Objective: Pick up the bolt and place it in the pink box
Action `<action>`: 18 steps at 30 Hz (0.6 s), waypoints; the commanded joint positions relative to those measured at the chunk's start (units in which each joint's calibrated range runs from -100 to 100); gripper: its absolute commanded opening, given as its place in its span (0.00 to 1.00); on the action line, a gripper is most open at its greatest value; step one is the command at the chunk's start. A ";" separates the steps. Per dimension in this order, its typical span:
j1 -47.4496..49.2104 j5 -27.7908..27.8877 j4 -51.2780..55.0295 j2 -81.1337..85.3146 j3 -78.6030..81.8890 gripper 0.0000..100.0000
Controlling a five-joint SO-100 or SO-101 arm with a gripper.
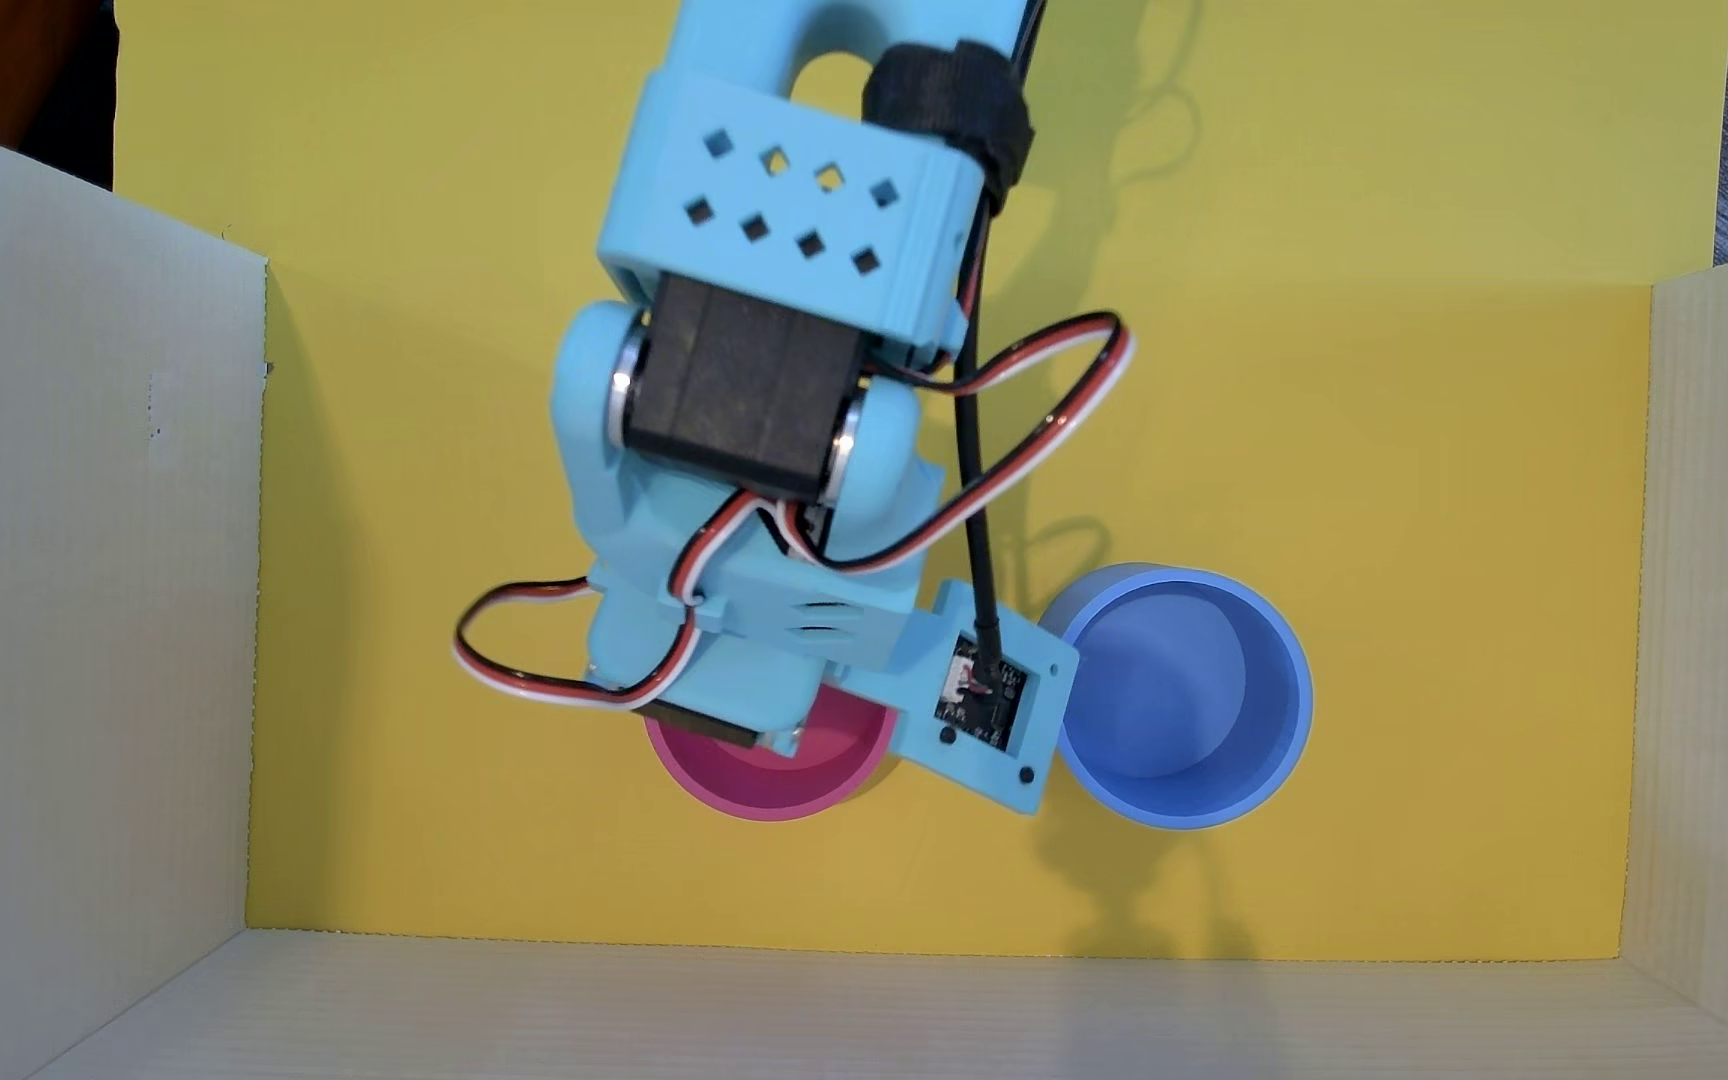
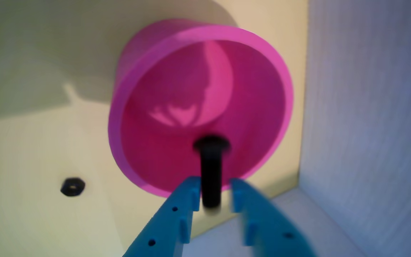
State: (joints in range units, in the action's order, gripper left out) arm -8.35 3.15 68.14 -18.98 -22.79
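In the wrist view the pink box (image 2: 162, 85) is a round magenta cup that fills the middle, its opening facing me. My gripper (image 2: 213, 184) is right above its near rim. The black bolt (image 2: 211, 167) hangs between the blue fingertips (image 2: 187, 192), head over the cup's inside. The jaws stand apart: the left finger is against the shaft and a gap shows on the right. The bolt's lower end is blurred. In the overhead view the arm (image 1: 735, 415) covers most of the pink box (image 1: 777, 794) and hides the fingers and the bolt.
A blue round cup (image 1: 1187, 696) stands right of the pink one in the overhead view. A dark hex nut (image 2: 72, 186) lies on the yellow floor (image 1: 1359, 415) left of the pink cup. Pale cardboard walls (image 1: 60, 623) enclose the area on three sides.
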 commanded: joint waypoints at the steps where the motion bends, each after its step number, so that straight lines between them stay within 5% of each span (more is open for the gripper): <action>1: 0.18 0.68 0.80 0.30 -2.31 0.21; 3: 0.40 0.84 2.95 0.30 -2.31 0.18; 5: 0.99 0.68 4.41 1.05 -2.31 0.00; 12: 2.17 0.84 10.67 15.45 9.72 0.02; 18: 3.12 0.78 -6.92 42.30 48.26 0.02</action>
State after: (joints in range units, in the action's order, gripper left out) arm -5.29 3.98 69.42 7.63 6.49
